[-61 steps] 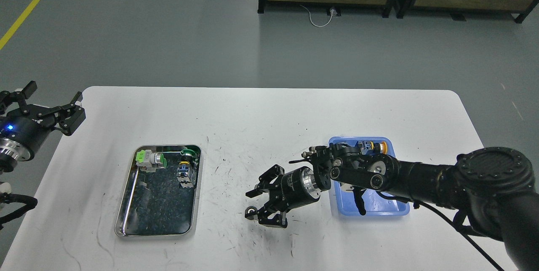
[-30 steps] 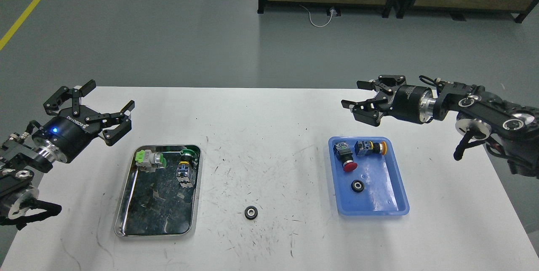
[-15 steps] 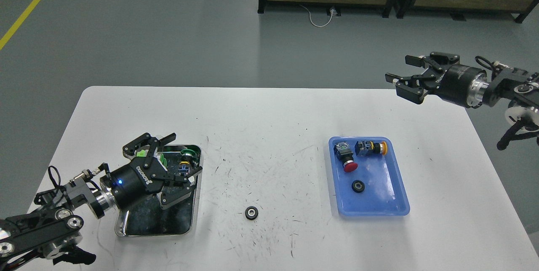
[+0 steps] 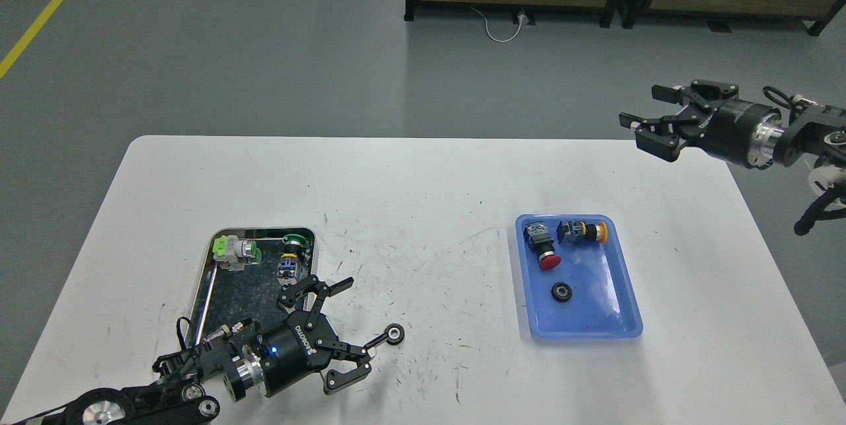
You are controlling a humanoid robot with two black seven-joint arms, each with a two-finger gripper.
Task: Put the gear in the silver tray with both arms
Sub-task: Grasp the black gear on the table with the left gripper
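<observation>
The gear [image 4: 395,333], small, black, with a silver hub, lies on the white table between the two trays. The silver tray [image 4: 200,293] sits at the left front; my left arm covers its near end. My left gripper [image 4: 364,320] is open, low over the table just right of the tray. One fingertip [image 4: 377,342] is right beside the gear; I cannot tell if it touches. My right gripper [image 4: 644,118] is open and empty, raised over the table's far right corner.
The silver tray holds two green-capped switches. A blue plastic tray [image 4: 621,322] at the right holds a red button [image 4: 544,248], a yellow-capped switch [image 4: 581,231] and a second gear [image 4: 561,291].
My left gripper has moved from over the silver tray to the right and nearer, up to the gear. My right gripper has drawn back a little further right. The gear has not moved.
</observation>
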